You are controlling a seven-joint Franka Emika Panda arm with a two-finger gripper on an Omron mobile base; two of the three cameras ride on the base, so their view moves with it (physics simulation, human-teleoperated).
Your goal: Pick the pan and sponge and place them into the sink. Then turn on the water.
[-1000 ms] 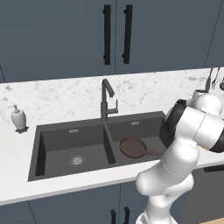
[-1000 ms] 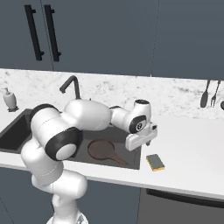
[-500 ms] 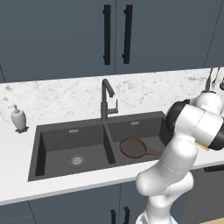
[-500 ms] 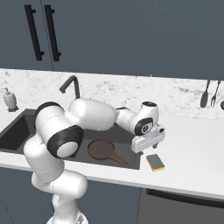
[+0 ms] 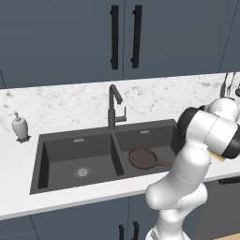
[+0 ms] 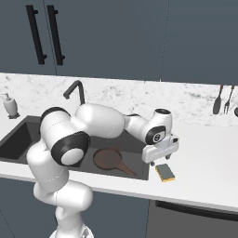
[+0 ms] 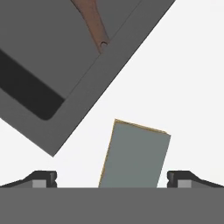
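The dark brown pan lies in the right basin of the dark grey sink, its handle pointing right. In the right base view the pan is in the sink. The sponge lies on the white counter just right of the sink, green-grey face up. My gripper hangs open directly above it. In the hand view the sponge sits between the open fingertips, apart from both, with the pan's handle and sink beyond. No water runs from the faucet.
A white soap dispenser stands on the counter left of the sink. Utensils hang on the back wall at the right. The counter's front edge runs close below the sponge. Dark cabinets with black handles sit above.
The gripper has swung right from over the sink's edge and come down over the sponge. Its jaws stayed open. Pan and sponge have not moved.
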